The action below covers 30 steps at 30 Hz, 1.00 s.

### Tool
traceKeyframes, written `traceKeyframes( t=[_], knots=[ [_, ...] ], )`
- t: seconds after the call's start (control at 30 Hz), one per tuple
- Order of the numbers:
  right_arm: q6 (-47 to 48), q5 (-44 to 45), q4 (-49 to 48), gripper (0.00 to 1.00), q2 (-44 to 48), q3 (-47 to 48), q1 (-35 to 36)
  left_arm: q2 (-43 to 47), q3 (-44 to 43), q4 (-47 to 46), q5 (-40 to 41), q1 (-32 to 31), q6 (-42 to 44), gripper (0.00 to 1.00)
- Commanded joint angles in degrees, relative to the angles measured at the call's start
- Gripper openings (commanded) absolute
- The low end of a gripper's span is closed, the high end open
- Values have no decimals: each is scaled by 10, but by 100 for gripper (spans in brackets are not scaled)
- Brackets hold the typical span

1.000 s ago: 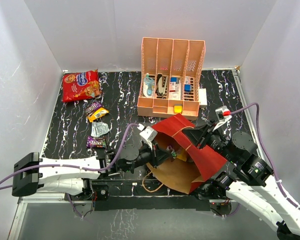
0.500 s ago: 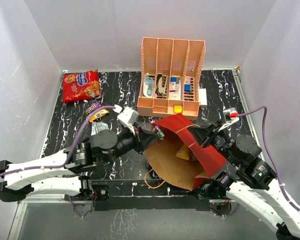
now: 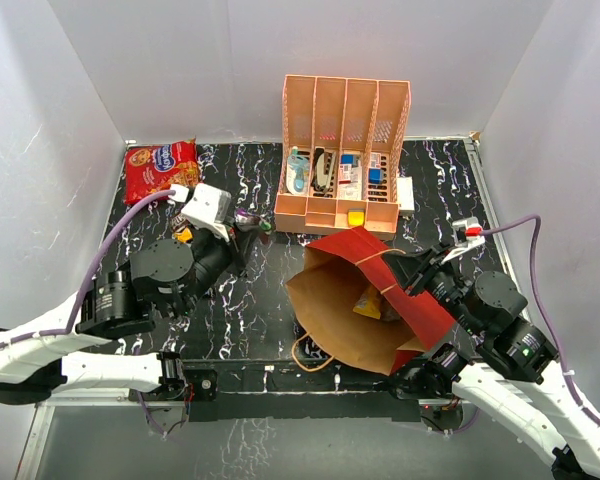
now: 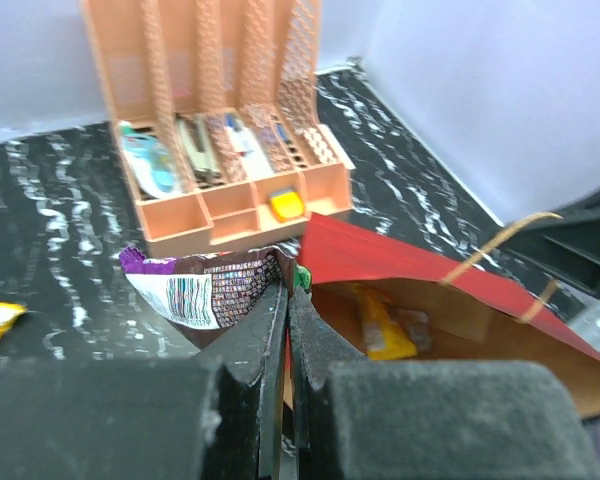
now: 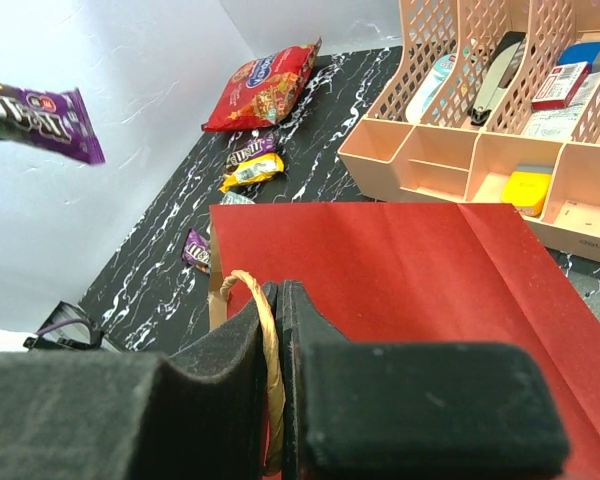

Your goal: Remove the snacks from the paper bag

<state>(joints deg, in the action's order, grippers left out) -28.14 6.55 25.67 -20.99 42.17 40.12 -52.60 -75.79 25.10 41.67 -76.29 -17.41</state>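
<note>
While the left gripper (image 4: pixel 285 288) clamps a purple packet (image 4: pixel 195 292) and the right gripper (image 5: pixel 278 292) pinches the paper bag (image 3: pixel 345 330) by its handle (image 5: pixel 270 350), the cookie bag (image 3: pixel 162 170) lies out at ten o'clock; a yellow packet (image 3: pixel 368 302) is left inside.

Top view looks down from behind — close wrist views both catch the paper bag (image 4: pixel 380 250).

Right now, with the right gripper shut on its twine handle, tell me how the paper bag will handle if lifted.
The paper bag lies slumped with its mouth gaping, so it will probably flex. A yellow packet and little else shows inside, so likely light. Held by the right gripper on one thin twine handle, it may hang skewed.
</note>
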Motion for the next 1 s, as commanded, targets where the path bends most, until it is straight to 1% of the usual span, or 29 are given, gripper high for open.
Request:
traceKeyframes(
  t=[0.0, 0.03, 0.1, 0.27, 0.37, 0.47, 0.63, 0.73, 0.83, 0.97],
  knots=[
    [8, 5, -16, 8, 0, 30, 0, -12, -12, 10, 110, 13, 88, 0],
    [7, 2, -16, 8, -1, 29, 0, -12, 2, -9, 113, 23, 106, 0],
    [6, -1, -17, 8, 1, 29, 0, -12, 26, -39, 95, 60, 127, 0],
    [5, -5, -10, 8, 2, 37, 0, -45, 65, -66, 0, 217, 122, 0],
    [3, -5, -4, 8, 6, 41, 0, -74, 92, -81, -44, 300, 108, 0],
    [1, -5, 0, 8, 9, 42, 0, -116, 110, -84, -62, 387, 89, 0],
    [2, -7, 0, 8, 6, 43, 0, -167, 133, -114, -1, 464, 74, 0],
    [7, -10, 3, 8, 0, 49, 0, -196, 125, -83, 35, 500, 35, 0],
    [10, -15, 6, 8, -4, 53, 0, -184, 138, -58, 37, 535, 0, 0],
    [14, -17, 6, 8, 0, 52, 0, -154, 187, -41, 55, 565, -7, 0]
  ],
)
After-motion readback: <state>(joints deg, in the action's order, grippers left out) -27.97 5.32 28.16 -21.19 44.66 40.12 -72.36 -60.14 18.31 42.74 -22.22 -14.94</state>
